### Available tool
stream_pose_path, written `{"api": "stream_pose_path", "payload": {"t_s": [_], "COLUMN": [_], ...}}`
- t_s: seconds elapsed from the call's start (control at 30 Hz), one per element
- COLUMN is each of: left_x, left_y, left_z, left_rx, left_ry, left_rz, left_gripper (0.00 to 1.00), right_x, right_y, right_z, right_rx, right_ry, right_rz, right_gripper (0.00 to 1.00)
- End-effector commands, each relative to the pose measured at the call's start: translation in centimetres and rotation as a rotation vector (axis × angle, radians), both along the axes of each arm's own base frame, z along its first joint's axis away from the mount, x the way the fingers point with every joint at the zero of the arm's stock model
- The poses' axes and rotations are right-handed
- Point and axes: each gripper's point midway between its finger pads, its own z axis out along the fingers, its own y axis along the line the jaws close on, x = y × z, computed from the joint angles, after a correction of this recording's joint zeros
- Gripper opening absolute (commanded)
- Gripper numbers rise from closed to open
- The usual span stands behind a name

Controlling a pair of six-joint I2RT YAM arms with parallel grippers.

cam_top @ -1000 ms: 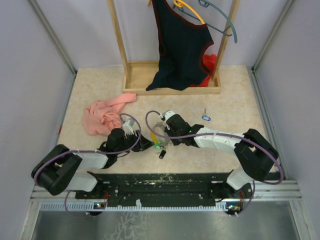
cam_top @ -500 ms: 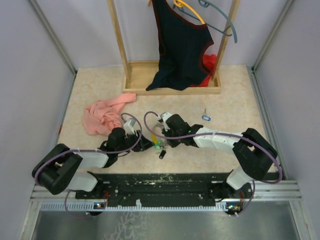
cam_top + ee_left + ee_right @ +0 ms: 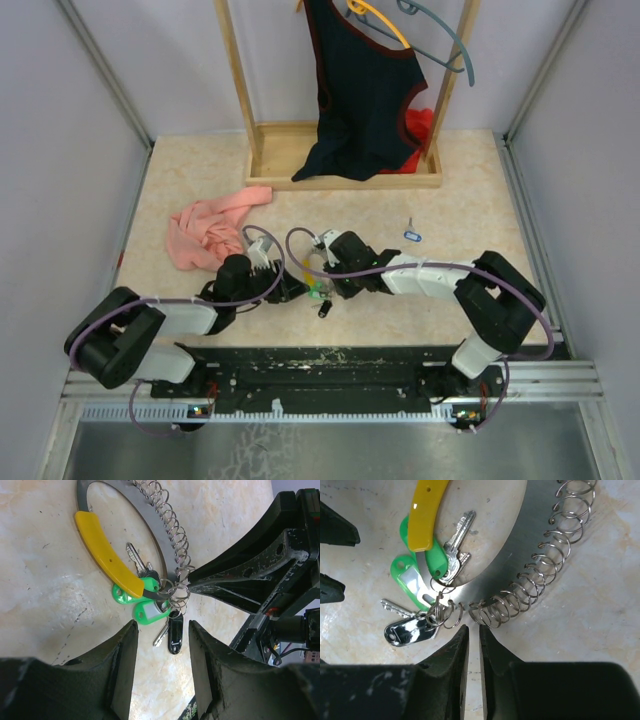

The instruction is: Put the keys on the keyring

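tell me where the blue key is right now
In the top view the blue key lies alone on the right half of the table, just beyond the right arm and nearer than the wooden rack, well apart from the keyring.

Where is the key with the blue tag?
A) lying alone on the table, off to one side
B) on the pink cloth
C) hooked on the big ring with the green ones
A: the blue-tagged key lies alone on the table, far from the keyring, where the green tags and black tag cluster.
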Motion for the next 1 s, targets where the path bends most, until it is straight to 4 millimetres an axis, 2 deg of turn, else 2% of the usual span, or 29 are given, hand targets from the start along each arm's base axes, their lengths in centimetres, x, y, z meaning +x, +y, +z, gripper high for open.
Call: {"api": "stream_pose_path", "payload": {"t_s": [0.0,0.1,0.23,0.7,0.9,0.97], "left_x": [0.4,0.4,0.3,0.2,0.1,0.0], "left_y": [-0.4,-0.4,-0.5,-0.4,-0.4,-0.4], "left_z": [0.6,0.5,0.4,0.4,0.5,0.5], "left_rx": [-0.009,-0.007,-0.009,-0.01,-0.013,-0.013], "left_ry": [-0.022,-0.02,-0.015,-0.017,-0.014,-0.015], "left_rz": [-0.017,-0.016,-0.022,-0.025,-0.027,-0.026], "left_gripper": [0.5,0.5,0.5,0.5,0.5,0.5], "right_x": [3.1,3.9,4.7,3.1,3.3,3.4], "right_y": [1.9,1.6,0.9,1.7,0.9,0.8], "right_z": [3.5,4.0,3.3,2.8,2.0,2.3], "right_rx": [0.073,0.082,0.071,0.135,0.1,0.103], "right_ry": [-0.137,-0.17,-0.162,-0.096,-0.089,-0.098], "right_rz": [-0.043,-0.067,-0.099,-0.041,-0.064,-0.074], "right_gripper": [0.17,0.23,0.25,0.23,0.25,0.25]}}
